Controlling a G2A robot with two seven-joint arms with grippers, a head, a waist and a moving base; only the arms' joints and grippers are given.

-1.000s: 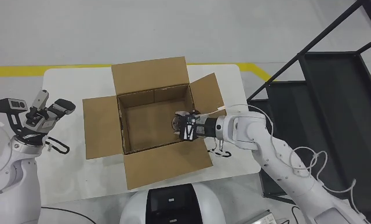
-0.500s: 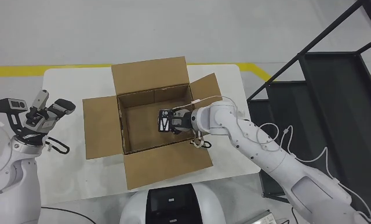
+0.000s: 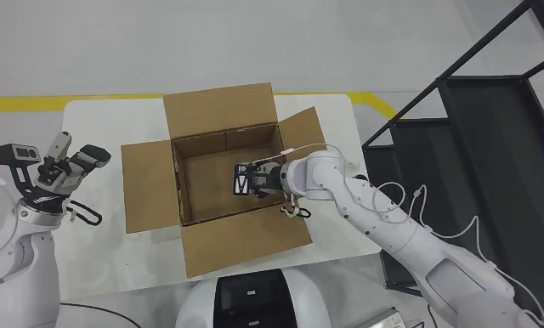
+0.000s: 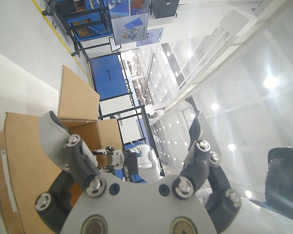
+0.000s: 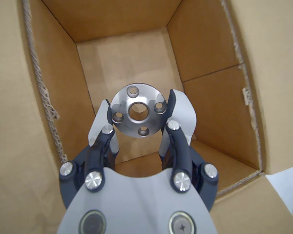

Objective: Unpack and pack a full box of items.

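One round metal flange [image 5: 138, 113], corrugated cardboard box [image 5: 205, 49]

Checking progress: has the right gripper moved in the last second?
Yes. The right gripper, holding the metal flange, went from the box wall toward its middle.

White worktop [image 3: 93, 124] sits on a pale grey floor [image 3: 255, 31] with a yellow line [image 3: 34, 103] behind it. Black metal steps [image 3: 484, 124] beside it, bright ceiling lights [image 4: 271, 83] overhead.
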